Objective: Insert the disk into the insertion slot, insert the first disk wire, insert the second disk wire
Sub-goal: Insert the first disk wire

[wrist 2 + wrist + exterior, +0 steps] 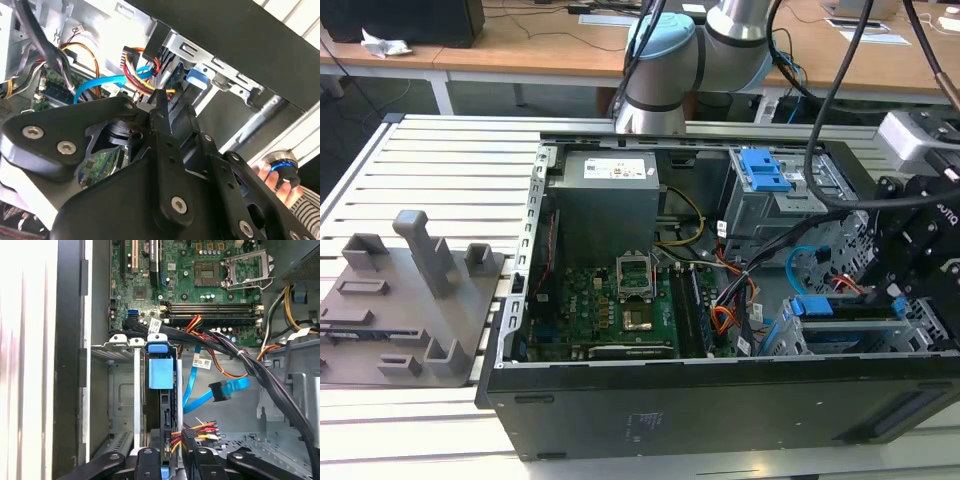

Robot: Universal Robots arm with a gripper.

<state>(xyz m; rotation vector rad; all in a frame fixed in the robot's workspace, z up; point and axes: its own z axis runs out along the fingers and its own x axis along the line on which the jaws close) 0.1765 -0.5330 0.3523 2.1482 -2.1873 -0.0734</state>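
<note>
blue-framed disk (161,374) standing inside the insertion slot (122,390), end effector (161,105) close to it, cannot tell its grip, red and yellow wires (200,430) beside, blue cable (227,389) and black cables (260,370) crossing near

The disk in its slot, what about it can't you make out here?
- First wrist view: the disk's wire end, hidden behind the hand and cut by the picture's edge.
- Second wrist view: where the red and yellow wires end, hidden behind the hand.
- Exterior view: the right end of the insertion slot, behind the arm's black wrist.
</note>
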